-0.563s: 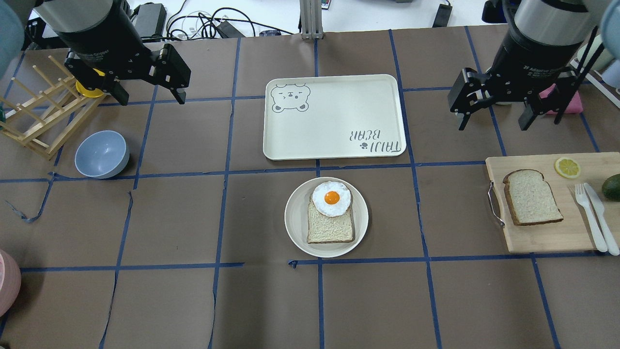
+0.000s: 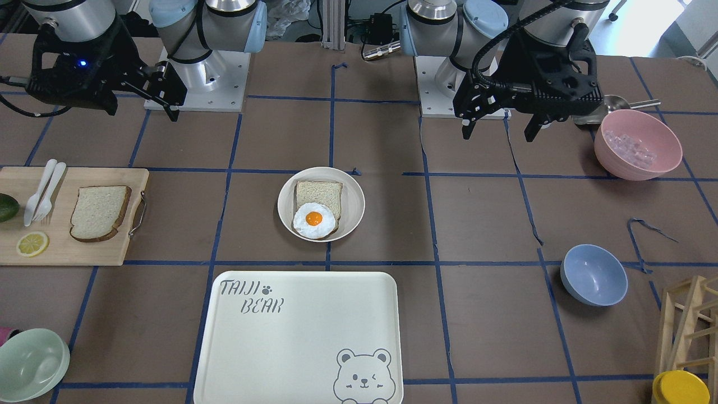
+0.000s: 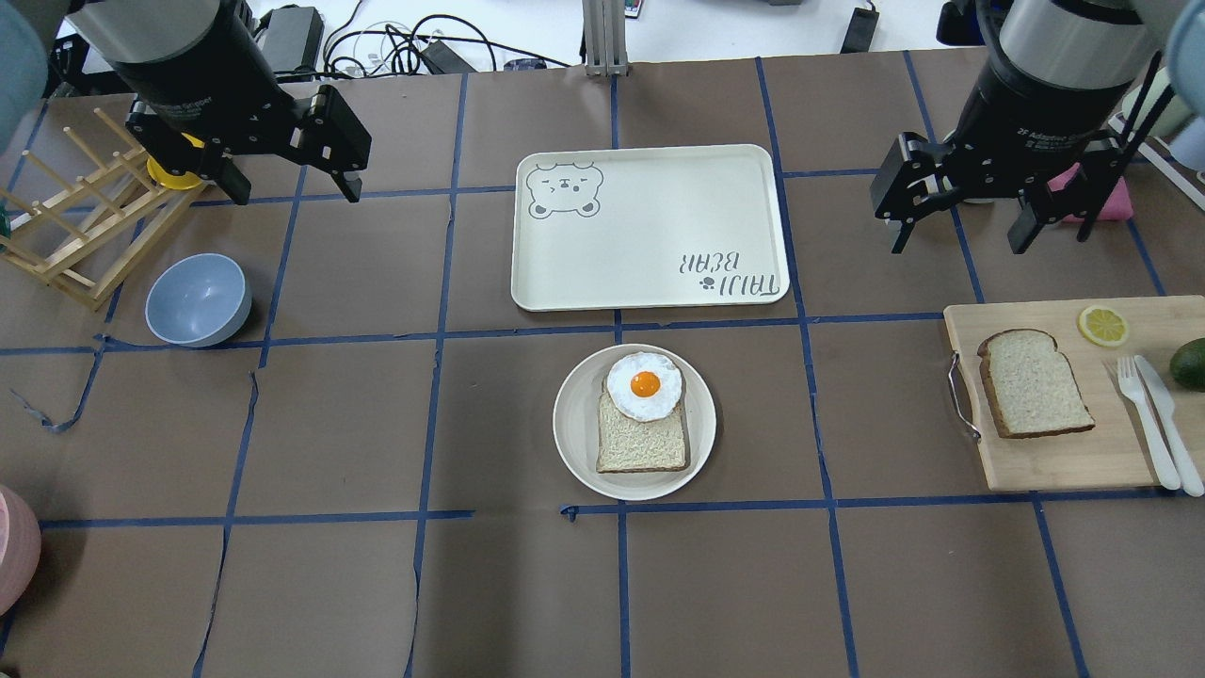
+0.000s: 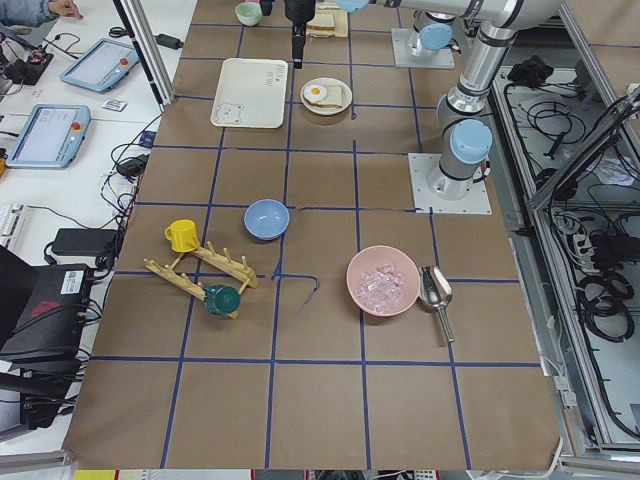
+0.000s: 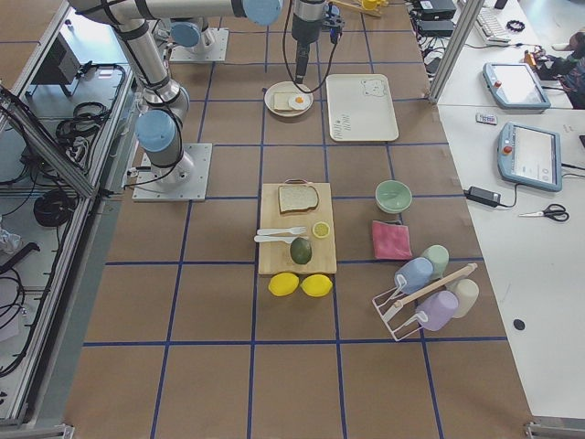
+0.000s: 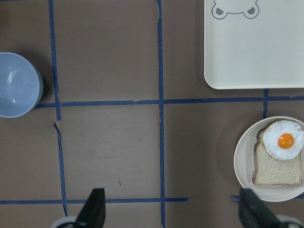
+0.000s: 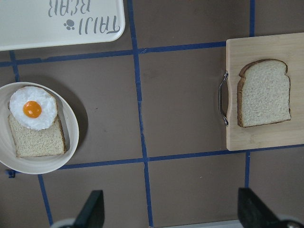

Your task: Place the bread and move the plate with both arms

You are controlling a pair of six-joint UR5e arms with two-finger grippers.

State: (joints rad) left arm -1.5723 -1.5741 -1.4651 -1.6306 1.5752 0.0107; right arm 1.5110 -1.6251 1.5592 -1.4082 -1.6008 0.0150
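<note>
— Cream-white plate point(image 3: 574, 424) nearest, at the middle of the desk point(image 3: 329, 584)?

— Yes. A squarish pale-crusted slice point(image 3: 643, 444) lies flat in it, and a fried egg point(image 3: 644, 385) covers the slice's 12 o'clock end.

— And the bread point(image 3: 1034, 383)?

— At 3 o'clock from the plate and well apart from it. It lies flat on a wooden cutting board point(image 3: 1054, 461), dark crust all round, rounded top turned toward 11 o'clock. Nothing touches it from above. The board's metal handle point(image 3: 960, 395) is on its 9 o'clock side, toward the plate.

— What shares the board?

— A lemon slice point(image 3: 1102, 325) at about 2 o'clock from the bread. A white fork point(image 3: 1144, 405) and knife point(image 3: 1172, 424) lie side by side at its 3 o'clock. An avocado point(image 3: 1191, 363) sits at the view's edge.

— Farther back?

— The cream tray with the bear drawing point(image 3: 659, 217) is at 12 o'clock from the plate, near it but not touching. A blue bowl point(image 3: 198, 299) is off at 9 o'clock, with a wooden rack point(image 3: 75, 226) at its 10 o'clock.

— The fingers?

— Farthest of all. The left fingers point(image 3: 348, 184) hang above the desk at 9 o'clock from the tray, spread wide with nothing between them. The right fingers point(image 3: 901, 221) hang at the tray's 3 o'clock, likewise released and clear of the bread.
</note>
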